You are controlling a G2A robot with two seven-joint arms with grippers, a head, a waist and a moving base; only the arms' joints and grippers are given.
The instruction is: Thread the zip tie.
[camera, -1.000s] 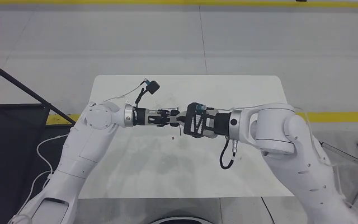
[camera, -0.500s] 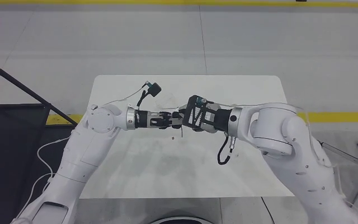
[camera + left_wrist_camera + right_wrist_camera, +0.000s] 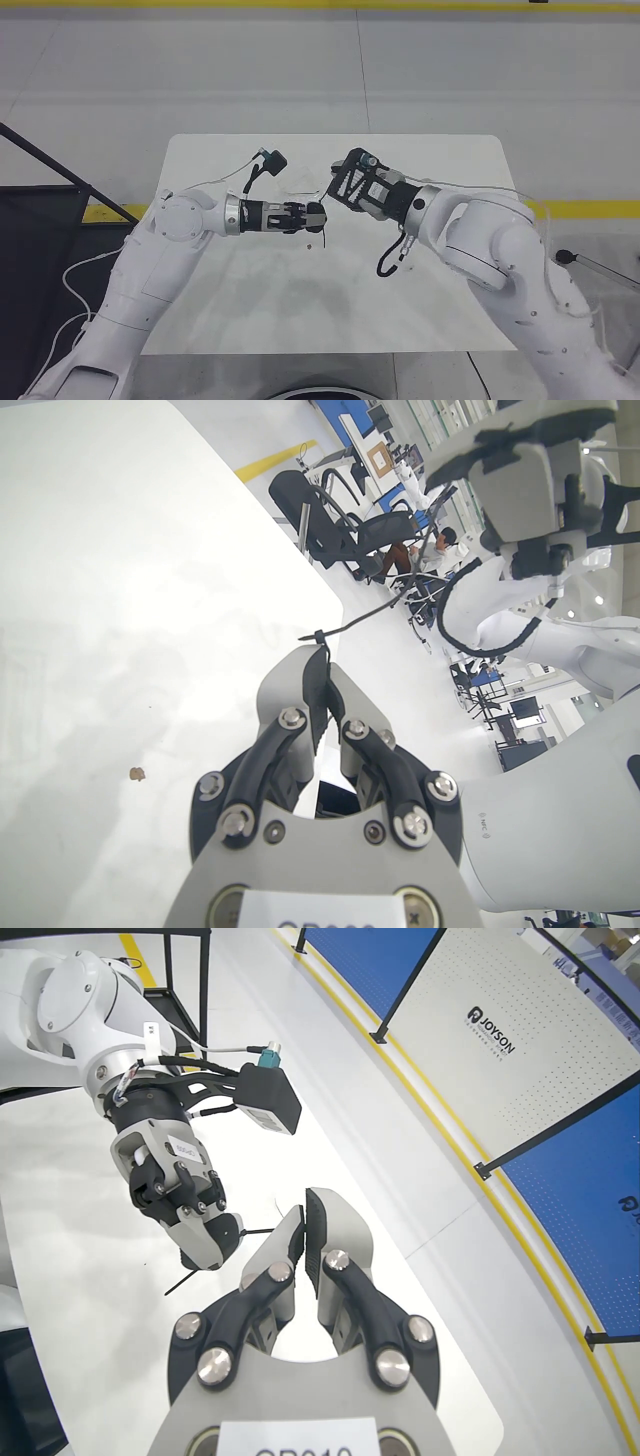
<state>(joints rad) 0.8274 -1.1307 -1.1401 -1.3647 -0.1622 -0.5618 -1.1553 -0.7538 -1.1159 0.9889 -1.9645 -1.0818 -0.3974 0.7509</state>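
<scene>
Left tool (image 3: 322, 672) pinches zip tie (image 3: 320, 635) at head. Strap curves to right tool (image 3: 306, 1208), pressed together on tail. Pull your right tool along strap axis, away from left tool.

A: R gripper (image 3: 304, 1224) status?
B: Pads pressed tight together. Zip tie (image 3: 260, 1230) strap runs in behind one finger.
A: Other end?
B: L gripper (image 3: 226, 1239), just beside, clamps it. The tail pokes out past it. Blue panels (image 3: 360, 963) in bkgd.
</scene>
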